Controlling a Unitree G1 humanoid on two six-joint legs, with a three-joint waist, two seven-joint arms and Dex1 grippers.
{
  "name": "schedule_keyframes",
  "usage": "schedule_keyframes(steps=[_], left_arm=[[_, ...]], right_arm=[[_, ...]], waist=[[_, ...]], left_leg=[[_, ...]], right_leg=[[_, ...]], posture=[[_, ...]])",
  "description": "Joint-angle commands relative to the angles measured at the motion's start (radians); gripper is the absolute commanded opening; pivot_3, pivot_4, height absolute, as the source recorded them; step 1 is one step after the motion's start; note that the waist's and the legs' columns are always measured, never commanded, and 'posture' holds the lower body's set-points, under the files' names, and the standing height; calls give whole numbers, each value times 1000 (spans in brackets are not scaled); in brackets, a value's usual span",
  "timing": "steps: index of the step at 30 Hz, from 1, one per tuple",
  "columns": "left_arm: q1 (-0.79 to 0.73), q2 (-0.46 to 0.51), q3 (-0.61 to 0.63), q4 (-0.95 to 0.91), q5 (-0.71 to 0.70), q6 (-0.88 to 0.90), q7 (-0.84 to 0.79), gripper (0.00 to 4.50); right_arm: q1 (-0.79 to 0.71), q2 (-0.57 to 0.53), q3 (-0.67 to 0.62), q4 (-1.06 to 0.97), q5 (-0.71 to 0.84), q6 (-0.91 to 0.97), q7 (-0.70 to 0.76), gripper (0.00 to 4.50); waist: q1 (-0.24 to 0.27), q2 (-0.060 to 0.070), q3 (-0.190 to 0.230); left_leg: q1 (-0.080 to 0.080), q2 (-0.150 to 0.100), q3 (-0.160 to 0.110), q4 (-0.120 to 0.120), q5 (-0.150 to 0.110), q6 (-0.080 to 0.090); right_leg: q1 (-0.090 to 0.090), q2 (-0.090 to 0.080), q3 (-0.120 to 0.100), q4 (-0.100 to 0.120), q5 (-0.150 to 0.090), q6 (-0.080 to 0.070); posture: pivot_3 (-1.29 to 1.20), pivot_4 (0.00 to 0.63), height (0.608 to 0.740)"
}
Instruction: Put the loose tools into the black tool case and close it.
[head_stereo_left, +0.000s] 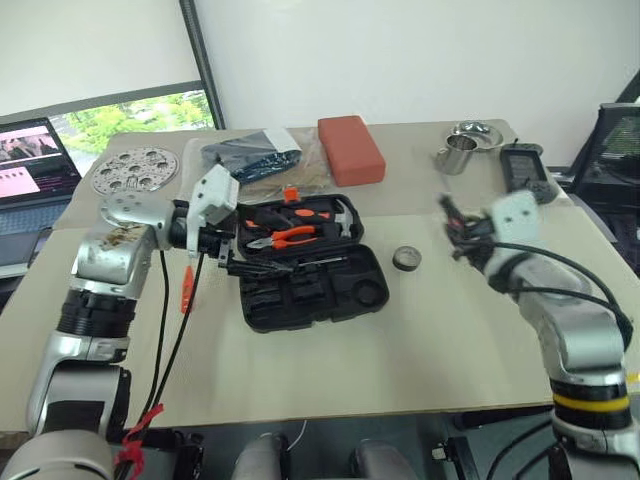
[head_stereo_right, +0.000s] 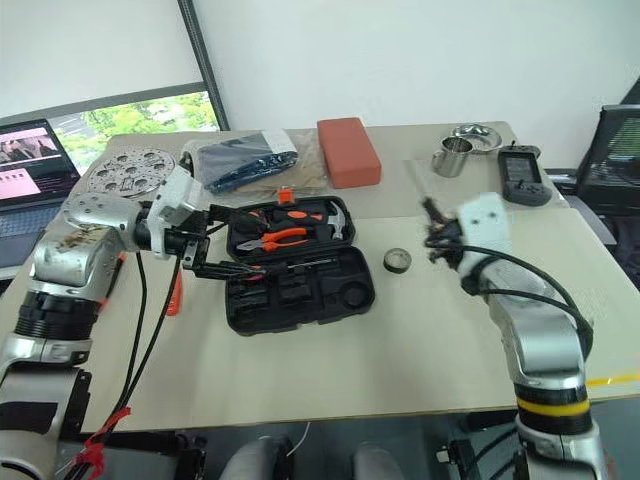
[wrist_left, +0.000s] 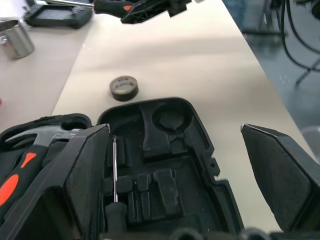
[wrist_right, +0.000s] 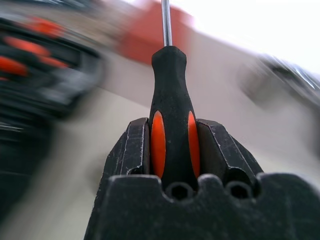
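1. Several tools already sit in the open black tool case (head_stereo_left: 305, 262) in the left eye view: pliers and a hammer fill the far half, and a thin screwdriver lies in the near half by the left gripper (head_stereo_left: 228, 262), whose fingers stand wide apart with nothing between them. The round roll of tape is on the table (head_stereo_left: 330, 370) just to the right of the case, and a slim orange tester (head_stereo_left: 187, 288) lies on the table beside the left arm.

2. Right eye view: the right gripper (head_stereo_right: 432, 228) hangs above the table to the right of the case, well apart from it, clamped on a dark-handled screwdriver (small here, so its tip is hard to follow). The red block (head_stereo_right: 349, 150) and steel cup (head_stereo_right: 454, 157) stand further back, outside the job.

3. Left wrist view: the near half of the case shows several empty slots, among them a round one that would probably suit the roll of tape.

4. Right wrist view: the fingers (wrist_right: 135, 150) are closed on the orange-and-black screwdriver (wrist_right: 171, 100), shaft pointing away from the gripper.

5. My judgement: roughly midway. Left to do: seat the held screwdriver, bring in the roll of tape and tester, then shut and latch the lid.
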Motion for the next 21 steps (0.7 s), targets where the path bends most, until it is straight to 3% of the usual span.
schedule_keyframes(steps=[1, 4, 10, 15, 21], left_arm=[[73, 63, 63, -84, -21, 33, 38, 4500], [161, 113, 100, -184, -68, 95, 49, 4500], [359, 168, 209, -355, -120, 160, 134, 4500], [450, 172, 256, -437, -154, 191, 203, 4500], [515, 171, 302, -481, -179, 203, 261, 4500]], right_arm=[[-82, -31, 164, 220, -67, -417, 334, 1039], [-179, -54, 266, 447, -159, -662, 482, 1039], [-398, 27, 335, 844, -211, -979, 655, 1039], [-529, 105, 327, 1100, -239, -1100, 699, 1039], [-634, 178, 314, 1293, -287, -1141, 700, 1039]], waist=[[2, -1, 1], [5, 0, 7], [15, 0, 9], [6, 0, 15], [4, 1, 17]], left_leg=[[0, 0, 0, 0, 0, 0], [0, -1, 1, 1, 0, 0], [2, -1, 2, 3, -1, 1], [15, 3, 3, 0, -1, 1], [15, 4, 3, 0, -1, 0]], right_leg=[[0, 0, 0, 0, 0, 0], [1, -2, 2, -1, 0, 0], [4, -6, 0, 0, 0, 0], [17, -5, -2, -2, 0, -1], [16, -6, -3, -1, 0, -2]], posture=[[0, 150, 740], [0, 150, 740], [0, 150, 740], [0, 150, 740], [0, 150, 740]])
